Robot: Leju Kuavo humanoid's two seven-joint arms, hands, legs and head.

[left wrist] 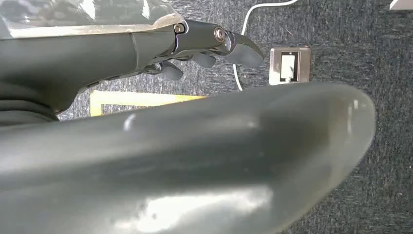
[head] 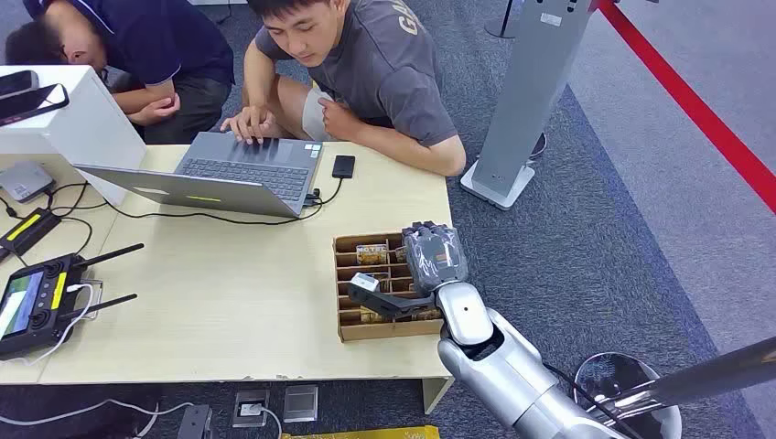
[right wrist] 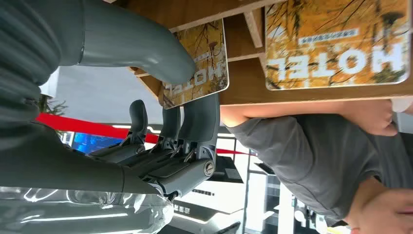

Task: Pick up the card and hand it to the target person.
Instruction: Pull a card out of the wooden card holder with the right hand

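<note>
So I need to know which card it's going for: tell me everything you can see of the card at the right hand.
The card is a flat glossy rectangle with rounded corners, printed with yellow-orange foliage and white HOTEL lettering. It stands in a slot of the brown divided box on the table. The right hand pinches it, thumb on the printed face, fingers behind. A matching card stands in a neighbouring slot.

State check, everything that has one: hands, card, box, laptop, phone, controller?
right hand: over the card box, thumb and fingers pinching a card
card: gripped, still at the box slots
second card: standing in its slot, untouched
card box: open-topped, on the table edge
left hand: hanging over the floor, fingers curled, holding nothing
laptop: open, a person typing
phones: lying on the white stand
controller: screen lit
</note>
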